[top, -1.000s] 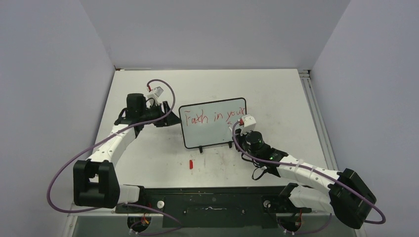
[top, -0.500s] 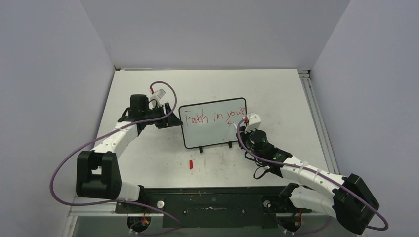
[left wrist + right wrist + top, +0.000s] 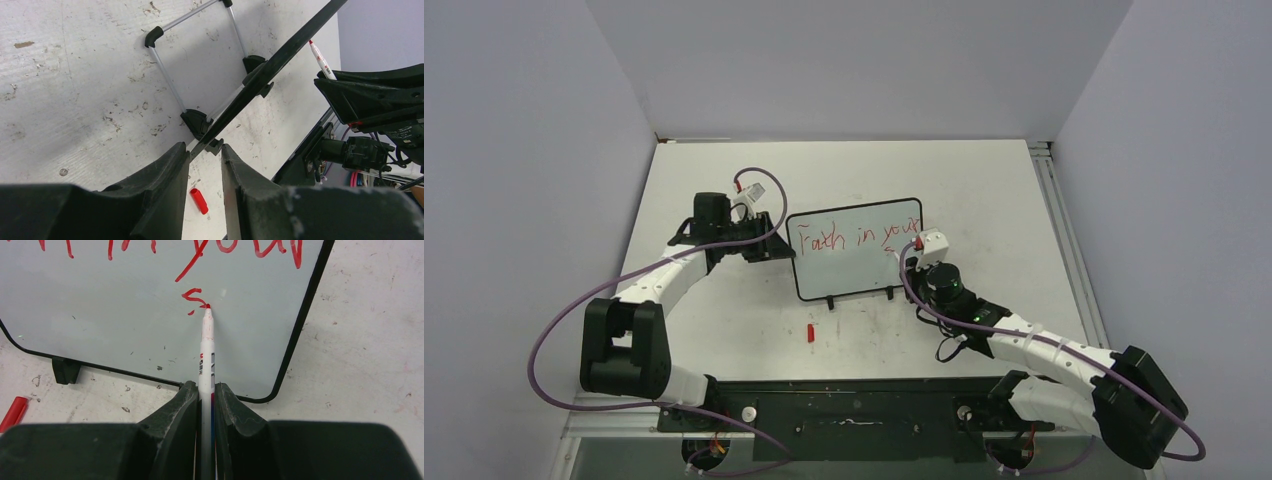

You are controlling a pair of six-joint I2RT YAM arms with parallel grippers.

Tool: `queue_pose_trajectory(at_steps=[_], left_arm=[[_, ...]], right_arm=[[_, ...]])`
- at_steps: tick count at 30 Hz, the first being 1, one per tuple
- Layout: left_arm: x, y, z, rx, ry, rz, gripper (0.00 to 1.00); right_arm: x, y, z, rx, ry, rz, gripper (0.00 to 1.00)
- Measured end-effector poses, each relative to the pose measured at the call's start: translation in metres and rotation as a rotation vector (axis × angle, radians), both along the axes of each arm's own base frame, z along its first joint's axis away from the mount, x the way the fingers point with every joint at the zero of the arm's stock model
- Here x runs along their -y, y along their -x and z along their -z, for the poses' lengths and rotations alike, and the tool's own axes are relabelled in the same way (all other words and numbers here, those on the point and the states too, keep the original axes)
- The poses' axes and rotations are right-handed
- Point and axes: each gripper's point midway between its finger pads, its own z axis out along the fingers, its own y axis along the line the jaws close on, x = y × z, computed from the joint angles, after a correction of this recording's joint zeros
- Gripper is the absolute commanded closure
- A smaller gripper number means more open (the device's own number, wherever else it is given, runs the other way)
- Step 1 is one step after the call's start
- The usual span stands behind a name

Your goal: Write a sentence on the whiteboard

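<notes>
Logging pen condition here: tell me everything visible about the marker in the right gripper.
The marker is a slim white barrel, plastic by its look, with small dark print and a red tip, and it is uncapped. The right gripper is shut on its lower barrel, one finger on either side. It points straight away from the wrist, with its tip touching the whiteboard at the lowest red stroke of the sentence.

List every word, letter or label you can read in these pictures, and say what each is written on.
"Faith in your": red handwriting on the whiteboard.
"s": a lone red letter on the line below, at the tip of the marker.
Print on the marker barrel: too small to read.
</notes>
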Motion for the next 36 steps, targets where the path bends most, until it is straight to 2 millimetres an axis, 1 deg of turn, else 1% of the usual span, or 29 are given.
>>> queue_pose_trajectory(at_steps=[5,15,36], left_arm=[[0.0001,0.0,0.0002,0.0,-0.001,0.0,0.79],[-0.0004,-0.0005,0.0015,0.0,-0.007,-0.003,0.84],[-0.0016,-0.0015,0.0026,0.002,-0.016,-0.009,0.86]], right_arm=[[0.0009,-0.0005,0.0044,-0.011,0.009,0.002,0.95],[0.0013,-0.0009,0.0068,-0.018,0.011,0.005,0.95],[0.0093,-0.0051,0.0046,-0.018,-0.002,0.048,0.95]])
